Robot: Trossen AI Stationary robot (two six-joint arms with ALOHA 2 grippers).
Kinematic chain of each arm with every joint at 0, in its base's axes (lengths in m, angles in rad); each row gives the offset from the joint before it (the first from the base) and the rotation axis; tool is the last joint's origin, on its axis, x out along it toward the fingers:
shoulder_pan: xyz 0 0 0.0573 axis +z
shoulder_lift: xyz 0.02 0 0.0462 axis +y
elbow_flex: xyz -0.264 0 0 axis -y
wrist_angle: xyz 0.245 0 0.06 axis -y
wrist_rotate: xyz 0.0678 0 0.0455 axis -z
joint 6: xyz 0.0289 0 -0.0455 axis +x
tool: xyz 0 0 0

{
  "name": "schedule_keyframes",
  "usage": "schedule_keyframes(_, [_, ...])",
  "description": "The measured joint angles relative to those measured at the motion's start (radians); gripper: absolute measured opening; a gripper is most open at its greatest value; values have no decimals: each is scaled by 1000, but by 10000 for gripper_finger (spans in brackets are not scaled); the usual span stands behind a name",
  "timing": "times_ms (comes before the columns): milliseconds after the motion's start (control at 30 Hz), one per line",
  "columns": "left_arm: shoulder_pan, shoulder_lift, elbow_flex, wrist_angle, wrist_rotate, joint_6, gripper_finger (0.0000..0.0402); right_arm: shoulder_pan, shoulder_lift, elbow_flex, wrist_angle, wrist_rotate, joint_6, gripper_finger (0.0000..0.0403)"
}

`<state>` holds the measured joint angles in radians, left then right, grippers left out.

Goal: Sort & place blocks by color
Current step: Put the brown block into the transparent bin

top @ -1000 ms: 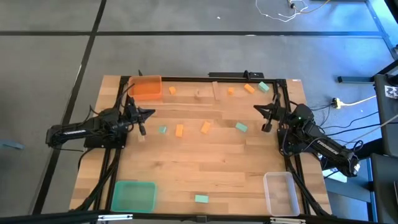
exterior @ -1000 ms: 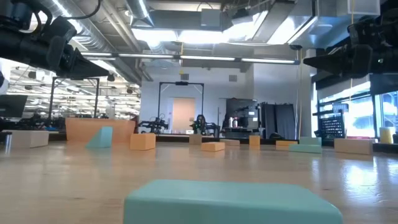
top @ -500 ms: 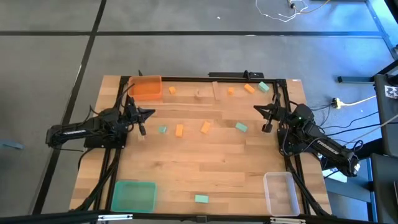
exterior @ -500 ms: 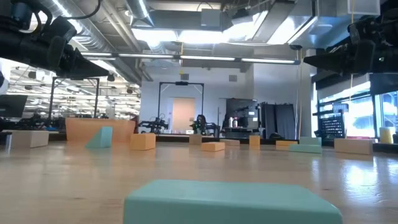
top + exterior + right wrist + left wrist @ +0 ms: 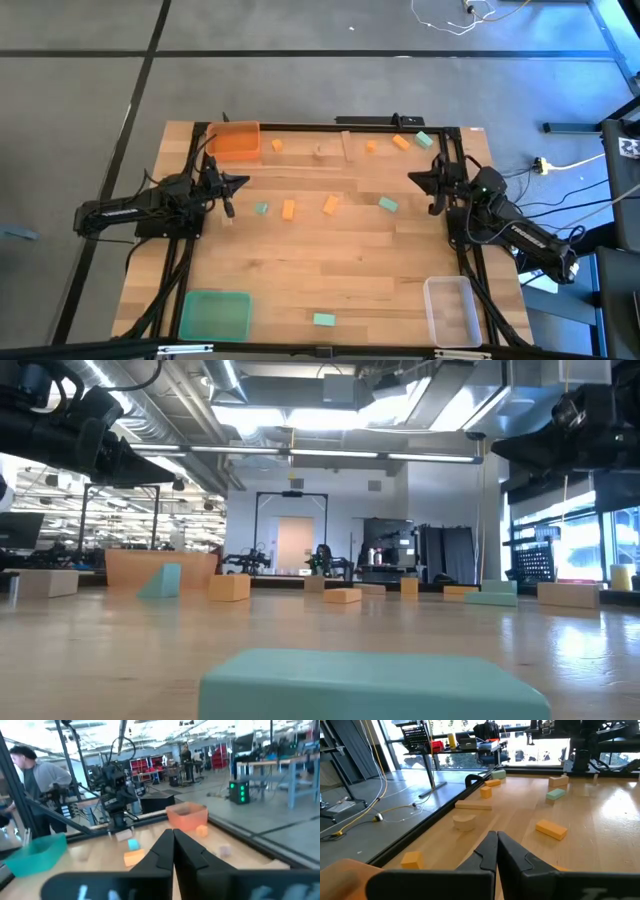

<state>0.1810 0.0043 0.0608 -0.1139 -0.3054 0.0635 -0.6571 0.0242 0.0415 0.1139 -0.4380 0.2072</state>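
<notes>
Wooden bench (image 5: 330, 260) under me, with the blocks (image 5: 289, 209) scattered loose across its middle and twelve-o'clock edge, none in the orange tray (image 5: 236, 140), green tray (image 5: 213, 314) or clear tray (image 5: 450, 309). My left gripper (image 5: 228, 207) at nine o'clock and right gripper (image 5: 434, 203) at three hover with jaws clenched, empty. Sorting hasn't begun, I judge; next I must open over a block.

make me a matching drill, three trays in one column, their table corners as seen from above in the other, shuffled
Things:
1. orange tray
2. green tray
3. clear tray

Places in the high view:
A. bottom right corner of the table
B. top left corner
C. bottom left corner

Pairs: 1-B, 2-C, 3-A
</notes>
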Motion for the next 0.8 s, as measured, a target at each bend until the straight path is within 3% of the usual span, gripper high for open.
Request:
schedule_keyframes(333, [0, 0, 0, 0, 0, 0, 0, 1, 83, 249, -413, 79, -28, 1])
schedule_keyframes(567, [0, 0, 0, 0, 0, 0, 0, 1, 273, 492, -683, 190, -2, 1])
schedule_keyframes(800, [0, 0, 0, 0, 0, 0, 0, 16, 504, 704, -990, 162, -78, 0])
